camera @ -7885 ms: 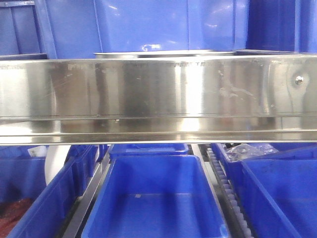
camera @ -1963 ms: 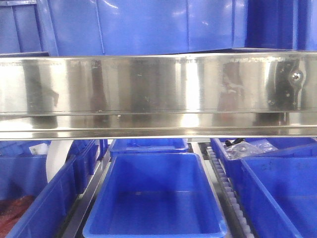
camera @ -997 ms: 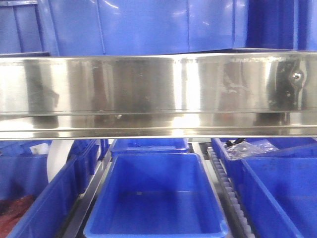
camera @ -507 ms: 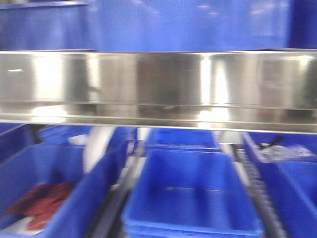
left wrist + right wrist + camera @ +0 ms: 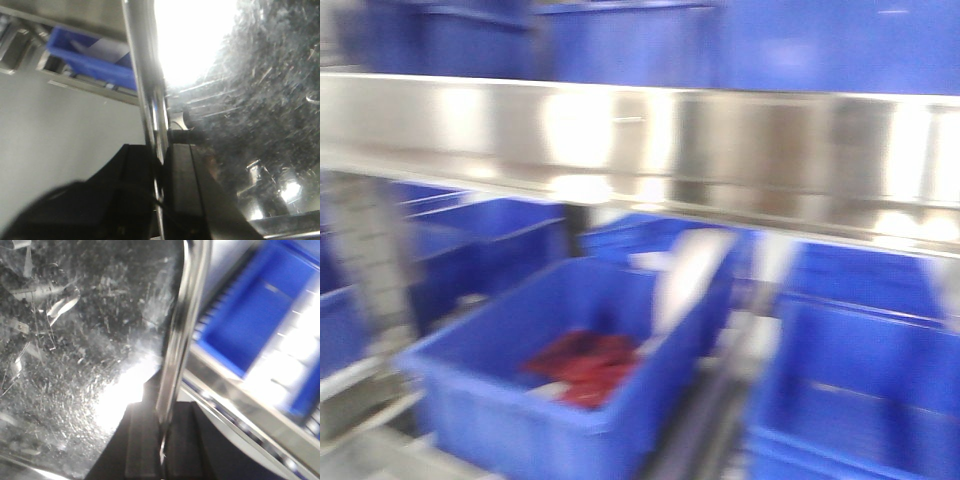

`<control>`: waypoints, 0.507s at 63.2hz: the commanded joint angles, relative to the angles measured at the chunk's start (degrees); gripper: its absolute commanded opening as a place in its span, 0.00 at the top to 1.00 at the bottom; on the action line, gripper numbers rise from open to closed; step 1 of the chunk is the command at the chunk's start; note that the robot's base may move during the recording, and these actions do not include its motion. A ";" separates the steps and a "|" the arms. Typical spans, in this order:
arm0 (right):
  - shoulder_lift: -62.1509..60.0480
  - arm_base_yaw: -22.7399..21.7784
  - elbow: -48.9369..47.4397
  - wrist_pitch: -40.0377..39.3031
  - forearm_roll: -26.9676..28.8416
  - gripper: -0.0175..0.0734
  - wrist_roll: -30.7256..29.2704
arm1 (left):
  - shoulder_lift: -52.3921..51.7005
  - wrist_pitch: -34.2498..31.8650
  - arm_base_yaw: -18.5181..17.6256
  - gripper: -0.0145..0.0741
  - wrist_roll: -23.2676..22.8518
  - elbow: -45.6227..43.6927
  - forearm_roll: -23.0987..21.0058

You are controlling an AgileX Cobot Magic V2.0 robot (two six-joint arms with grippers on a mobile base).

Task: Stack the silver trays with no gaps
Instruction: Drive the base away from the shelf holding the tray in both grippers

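Observation:
A silver tray [image 5: 270, 100] fills the right of the left wrist view, its inside scratched and glaring. Its rolled rim [image 5: 142, 75] runs upright through my left gripper [image 5: 159, 152], which is shut on it, with one black finger [image 5: 135, 185] outside and the other inside. The right wrist view shows a silver tray [image 5: 75, 340] on its left side. My right gripper [image 5: 162, 417] is shut on that tray's rim [image 5: 187, 315]. No tray or gripper shows in the blurred front view.
A broad steel shelf rail [image 5: 720, 150] crosses the front view, with blue bins [image 5: 770, 45] above it. Below stand a blue bin [image 5: 520, 420] holding something red [image 5: 585, 365] and another blue bin [image 5: 860, 390]. A blue bin [image 5: 250, 325] lies right of the right gripper.
The front view has swung left, so the shelf and bins slide right and blur. The bin with red contents has come from the left edge to mid-frame.

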 commanded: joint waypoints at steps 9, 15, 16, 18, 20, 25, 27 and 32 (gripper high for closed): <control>-1.85 0.58 -1.89 0.85 1.63 0.75 -0.91 | -1.63 0.72 -0.93 0.89 0.89 -1.91 -0.41; -1.85 0.58 -1.89 0.85 1.63 0.75 -0.91 | -1.63 0.72 -0.93 0.89 0.89 -1.91 -0.41; -1.85 0.58 -1.89 0.85 1.63 0.75 -0.91 | -1.63 0.72 -0.93 0.89 0.89 -1.91 -0.41; -1.85 0.58 -1.89 0.85 1.63 0.75 -0.91 | -1.63 0.72 -0.93 0.89 0.89 -1.91 -0.41; -1.85 0.58 -1.89 0.85 1.63 0.75 -0.91 | -1.63 0.72 -0.93 0.89 0.89 -1.91 -0.41; -1.85 0.58 -1.89 0.85 1.63 0.75 -0.91 | -1.63 0.72 -0.93 0.89 0.89 -1.91 -0.41; -1.85 0.58 -1.89 0.85 1.63 0.75 -0.91 | -1.63 0.72 -0.93 0.89 0.89 -1.91 -0.41; -1.85 0.58 -1.89 0.85 1.63 0.75 -0.91 | -1.63 0.72 -0.93 0.89 0.89 -1.91 -0.41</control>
